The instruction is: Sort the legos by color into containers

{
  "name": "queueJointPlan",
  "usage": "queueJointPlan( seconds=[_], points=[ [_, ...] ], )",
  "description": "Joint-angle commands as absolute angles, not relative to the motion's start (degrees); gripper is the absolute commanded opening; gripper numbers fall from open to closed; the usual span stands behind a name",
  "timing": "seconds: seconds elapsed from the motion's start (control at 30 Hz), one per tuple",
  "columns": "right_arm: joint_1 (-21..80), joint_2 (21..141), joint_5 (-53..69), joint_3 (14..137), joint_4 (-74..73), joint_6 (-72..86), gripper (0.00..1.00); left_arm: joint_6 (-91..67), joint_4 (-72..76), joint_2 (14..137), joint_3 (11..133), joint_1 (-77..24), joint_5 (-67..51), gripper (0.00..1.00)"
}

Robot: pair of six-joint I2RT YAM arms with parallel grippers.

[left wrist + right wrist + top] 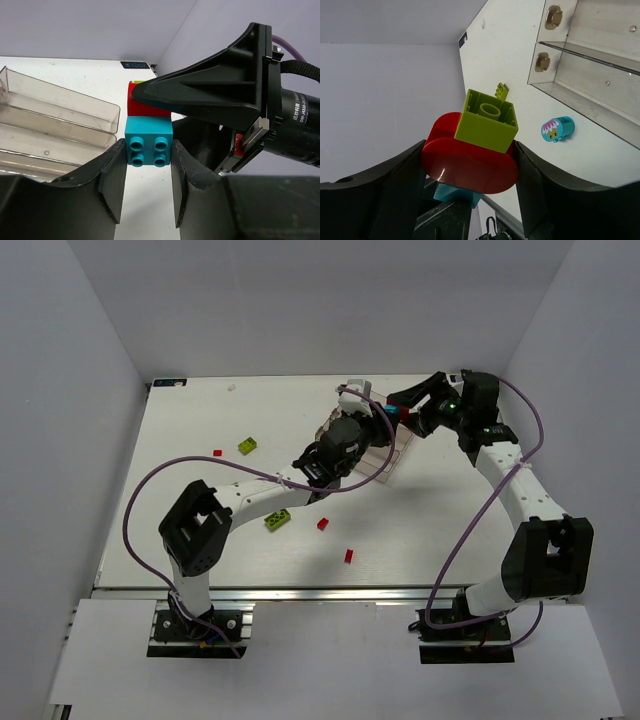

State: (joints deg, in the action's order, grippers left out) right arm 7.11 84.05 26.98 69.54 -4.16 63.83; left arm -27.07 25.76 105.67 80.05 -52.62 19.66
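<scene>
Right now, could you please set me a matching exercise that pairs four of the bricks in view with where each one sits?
Things:
1. cyan brick
2. red rounded brick
3. lime green brick
4. cyan piece with a printed face

Places:
A. lying on the table beside the clear tray
B. between the fingers of the right gripper
C. between the fingers of the left gripper
D. stacked on the red rounded brick, hollow side showing

Pairs: 1-C, 2-B, 3-D, 4-A.
</scene>
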Motion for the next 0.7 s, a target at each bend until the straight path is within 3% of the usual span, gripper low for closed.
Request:
queueJointPlan(
  seconds=[0.0, 0.67],
  points=[
    [6.6, 83.6, 27.5, 69.4, -1.3, 62.8, 0.00, -25.5, 28.8, 102.7, 78.5, -52.4, 17.4, 0.00],
    [3.8, 88.3, 21.2, 73.1, -2.4, 54.4, 0.00, -23.9, 25.9, 97.2, 73.7, -51.9, 17.4, 0.00]
  ],
)
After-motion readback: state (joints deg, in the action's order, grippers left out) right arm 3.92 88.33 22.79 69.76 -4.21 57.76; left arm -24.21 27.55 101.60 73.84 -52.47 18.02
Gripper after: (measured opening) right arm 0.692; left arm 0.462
